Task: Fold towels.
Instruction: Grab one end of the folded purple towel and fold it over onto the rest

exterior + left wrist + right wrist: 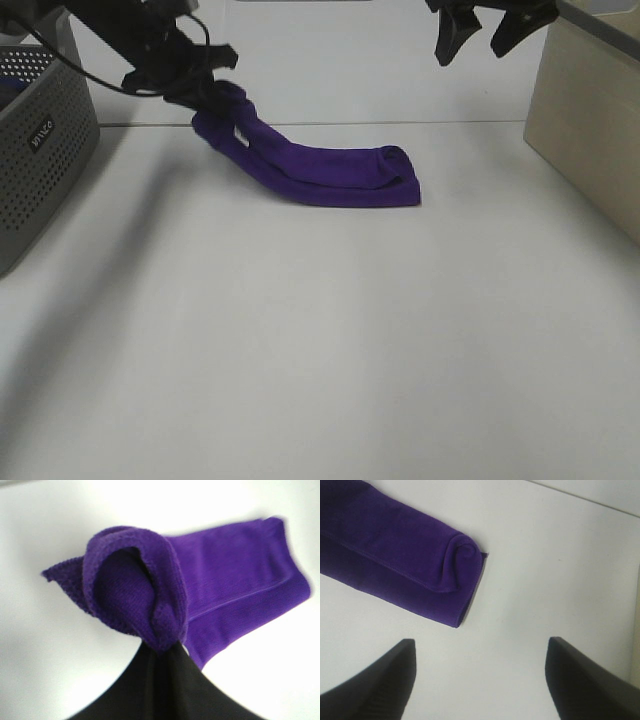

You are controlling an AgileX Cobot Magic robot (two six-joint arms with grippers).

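The deep purple towel lies folded into a long narrow strip at the back middle of the white table. My left gripper is shut on the strip's left end and holds that end lifted off the table. In the left wrist view the bunched purple end sits pinched at the black fingers. My right gripper is open and empty, raised above the table to the right of the towel. The right wrist view shows the towel's right end lying flat between and beyond its spread fingers. No white tag shows.
A grey perforated basket stands at the left edge. A beige wooden box stands at the right edge. The table's back edge runs just behind the towel.
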